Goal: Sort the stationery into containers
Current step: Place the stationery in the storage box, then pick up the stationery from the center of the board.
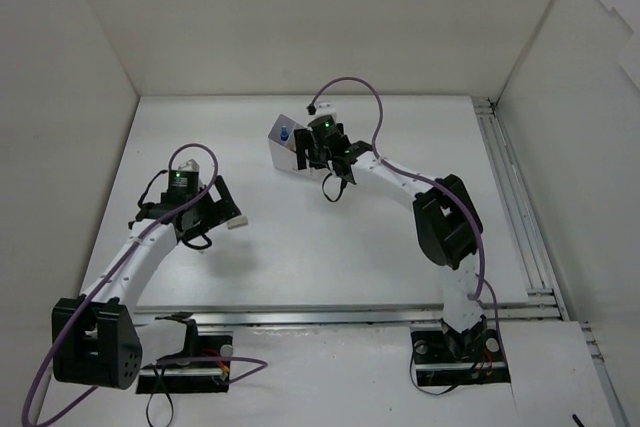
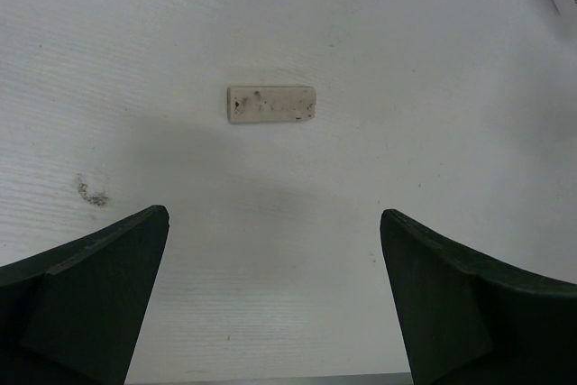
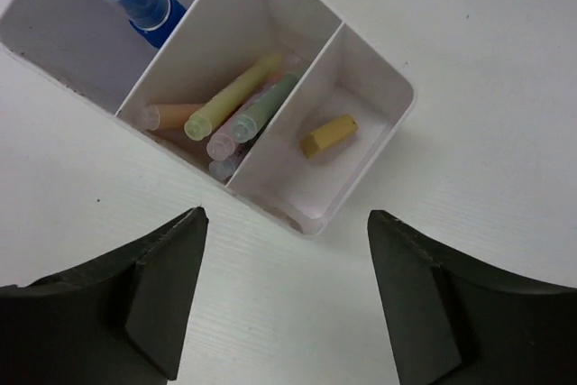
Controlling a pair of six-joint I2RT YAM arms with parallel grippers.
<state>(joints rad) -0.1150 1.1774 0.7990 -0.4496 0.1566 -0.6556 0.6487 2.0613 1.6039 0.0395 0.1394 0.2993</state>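
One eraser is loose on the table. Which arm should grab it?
Left. Its open jaws sit directly over the eraser. The right arm has its jaws across at the box.

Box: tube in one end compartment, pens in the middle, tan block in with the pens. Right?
No. The tan block lies alone in the other end compartment of the box, not with the pens; the right wrist view shows it. Rest holds.

The white three-part box (image 3: 383, 59) holds a blue clear tube (image 3: 135, 2) at one end, pastel sticks (image 3: 233, 96) jumbled midway, a tan block (image 3: 328, 135) opposite; a smudged slab (image 2: 271, 104), perhaps an eraser, lies flat outside.
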